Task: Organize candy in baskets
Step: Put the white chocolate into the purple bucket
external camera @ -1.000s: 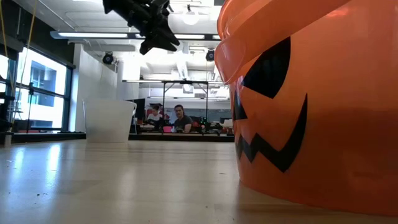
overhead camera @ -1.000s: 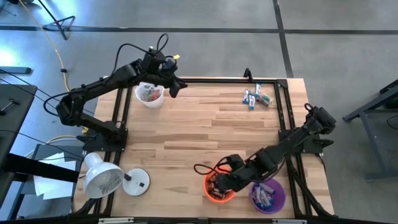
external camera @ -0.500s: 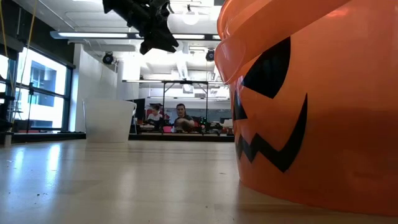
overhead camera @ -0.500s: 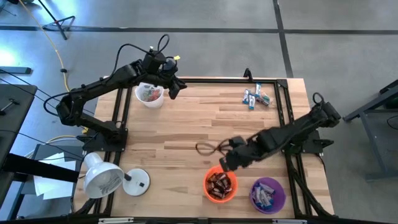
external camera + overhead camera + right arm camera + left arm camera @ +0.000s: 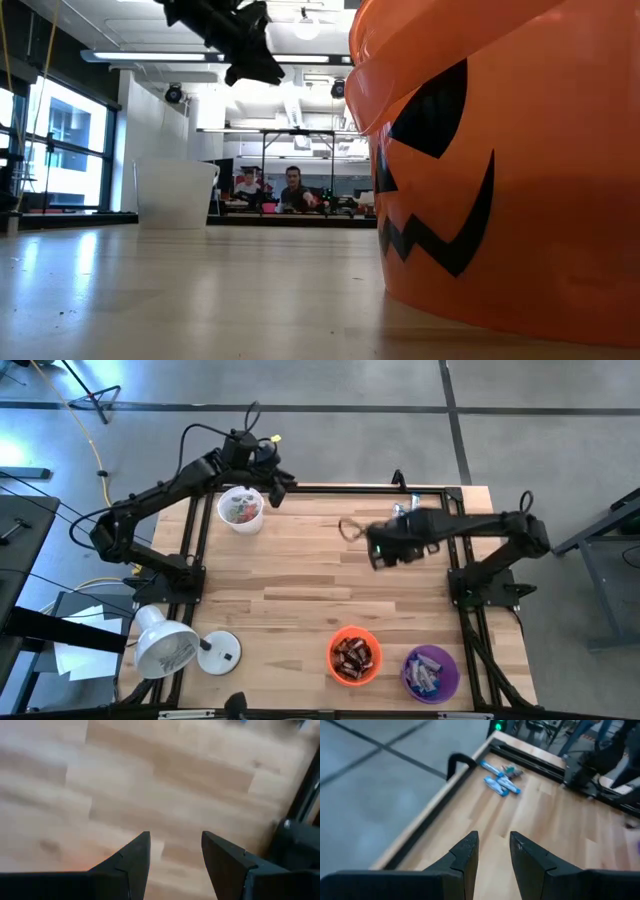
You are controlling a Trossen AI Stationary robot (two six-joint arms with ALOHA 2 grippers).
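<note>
High view: right hand [image 5: 379,553], fingers apart and empty, nears blue candy [image 5: 412,516] at the table's [image 5: 300,580] far corner; left hand [image 5: 272,480], parted, empty, waits by the white basket [image 5: 240,508]. Bars look light, slick; pinch across the middle.

Wooden table [image 5: 300,575] bearing white basket [image 5: 240,510], orange basket [image 5: 354,656], purple basket [image 5: 430,672], loose candy [image 5: 405,508], lamp [image 5: 180,647].

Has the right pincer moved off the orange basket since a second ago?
Yes. The right pincer has left the orange basket and swung up-table toward the blue candy, open and empty.
</note>
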